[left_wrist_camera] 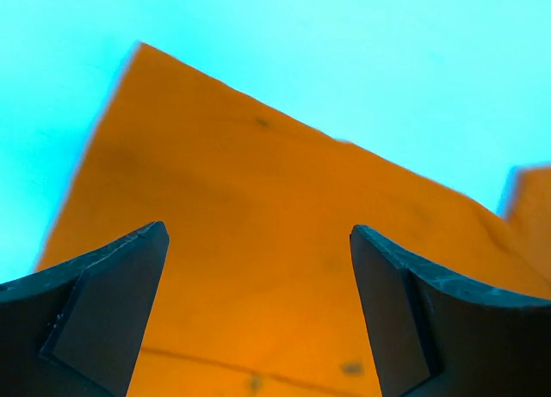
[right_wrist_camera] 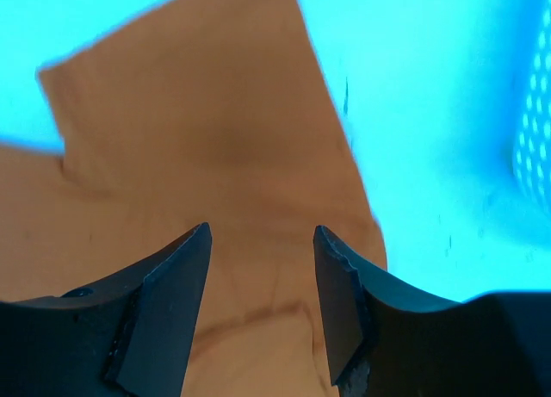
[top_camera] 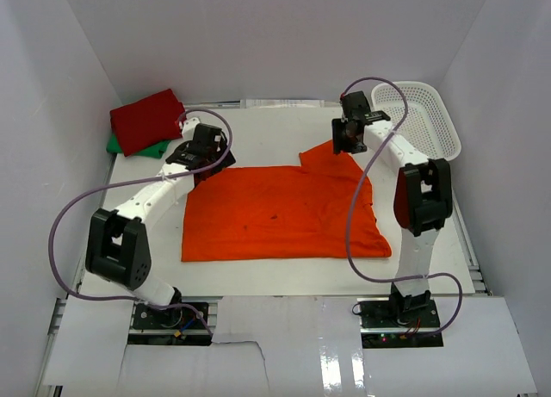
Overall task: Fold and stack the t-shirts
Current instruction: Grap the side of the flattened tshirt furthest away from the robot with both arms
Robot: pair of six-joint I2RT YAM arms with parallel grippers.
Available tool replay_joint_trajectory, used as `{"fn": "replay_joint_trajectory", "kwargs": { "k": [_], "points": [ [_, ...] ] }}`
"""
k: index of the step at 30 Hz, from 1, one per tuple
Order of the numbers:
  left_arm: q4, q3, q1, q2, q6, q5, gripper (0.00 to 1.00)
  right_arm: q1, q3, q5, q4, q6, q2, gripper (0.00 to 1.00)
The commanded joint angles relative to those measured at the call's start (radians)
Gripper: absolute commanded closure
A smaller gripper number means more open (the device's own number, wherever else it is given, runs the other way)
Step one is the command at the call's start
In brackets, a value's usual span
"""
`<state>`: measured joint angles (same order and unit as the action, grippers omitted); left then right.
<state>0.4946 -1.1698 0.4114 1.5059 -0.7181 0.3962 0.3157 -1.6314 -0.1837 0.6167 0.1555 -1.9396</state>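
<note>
The orange t-shirt (top_camera: 280, 212) lies spread flat at the middle of the table (top_camera: 267, 126), one sleeve poking out at its far right. The left arm reaches forward from a bent elbow, and the left gripper (left_wrist_camera: 258, 232) points down over the shirt's far-left corner with its fingers wide apart and nothing between them. The right arm stands tall and bends over, with the right gripper (right_wrist_camera: 262, 231) above the sleeve, fingers parted. The folded red t-shirt (top_camera: 146, 120) sits on the green t-shirt (top_camera: 127, 147) at the far left. A white mesh basket (top_camera: 426, 113) stands at the far right.
</note>
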Motion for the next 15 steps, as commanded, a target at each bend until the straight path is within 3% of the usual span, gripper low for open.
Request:
{"fn": "replay_joint_trajectory", "kwargs": {
  "k": [1, 9, 15],
  "points": [
    [-0.041, -0.046, -0.083, 0.089, 0.086, -0.036, 0.02, -0.03, -0.162, 0.058, -0.035, -0.033, -0.141, 0.43],
    [-0.042, -0.148, -0.184, 0.308, 0.072, -0.051, 0.02, -0.063, -0.459, 0.088, -0.073, -0.074, -0.395, 0.43],
    [-0.045, -0.197, -0.201, 0.375, 0.071, -0.066, 0.02, -0.075, -0.525, 0.108, -0.121, -0.096, -0.476, 0.43]
  ]
}}
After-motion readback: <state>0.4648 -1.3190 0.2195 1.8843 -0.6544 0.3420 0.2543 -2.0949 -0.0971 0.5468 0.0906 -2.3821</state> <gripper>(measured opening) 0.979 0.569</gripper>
